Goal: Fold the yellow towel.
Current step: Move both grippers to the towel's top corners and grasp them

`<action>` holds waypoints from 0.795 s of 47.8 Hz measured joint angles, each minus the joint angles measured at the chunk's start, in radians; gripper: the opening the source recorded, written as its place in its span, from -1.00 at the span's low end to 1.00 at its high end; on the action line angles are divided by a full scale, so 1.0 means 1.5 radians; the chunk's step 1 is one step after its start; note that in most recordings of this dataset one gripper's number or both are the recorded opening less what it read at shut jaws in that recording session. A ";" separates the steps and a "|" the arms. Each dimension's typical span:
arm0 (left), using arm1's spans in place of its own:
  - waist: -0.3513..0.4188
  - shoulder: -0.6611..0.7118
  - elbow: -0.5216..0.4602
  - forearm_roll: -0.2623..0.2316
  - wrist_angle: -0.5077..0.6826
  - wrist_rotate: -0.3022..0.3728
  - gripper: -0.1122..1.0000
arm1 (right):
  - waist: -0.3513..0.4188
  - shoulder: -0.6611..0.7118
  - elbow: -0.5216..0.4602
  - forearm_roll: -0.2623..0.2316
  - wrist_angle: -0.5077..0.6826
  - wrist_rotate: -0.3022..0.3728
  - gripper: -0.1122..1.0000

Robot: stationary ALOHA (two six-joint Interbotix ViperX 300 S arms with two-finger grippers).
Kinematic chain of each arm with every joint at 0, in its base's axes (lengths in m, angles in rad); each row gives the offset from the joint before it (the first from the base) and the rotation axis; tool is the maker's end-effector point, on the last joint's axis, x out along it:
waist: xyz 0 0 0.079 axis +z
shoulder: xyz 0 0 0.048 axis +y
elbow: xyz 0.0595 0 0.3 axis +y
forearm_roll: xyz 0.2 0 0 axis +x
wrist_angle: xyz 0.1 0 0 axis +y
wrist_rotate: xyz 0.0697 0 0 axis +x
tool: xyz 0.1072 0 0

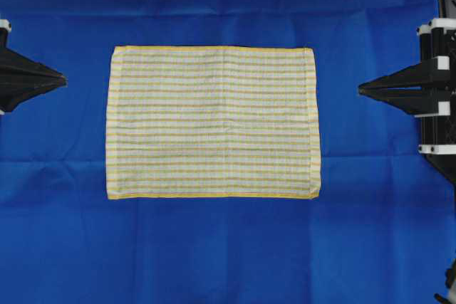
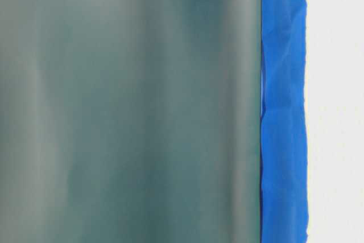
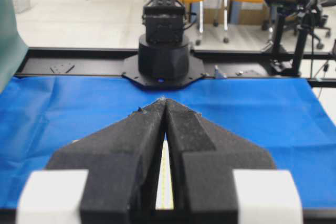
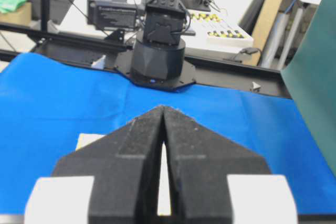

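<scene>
With the yellow towel (image 1: 212, 122) flat mid-cloth on the blue cloth (image 1: 214, 247), our left gripper (image 1: 63, 80) and right gripper (image 1: 362, 88), both pressed together and empty, should pinch matching corners

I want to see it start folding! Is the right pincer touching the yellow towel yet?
Apart. The overhead view shows bare blue cloth between the right pincer and the yellow towel.
</scene>
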 measured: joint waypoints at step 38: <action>0.196 0.269 -0.001 -0.026 0.029 0.032 0.04 | -0.216 0.256 -0.030 0.067 0.101 0.008 0.00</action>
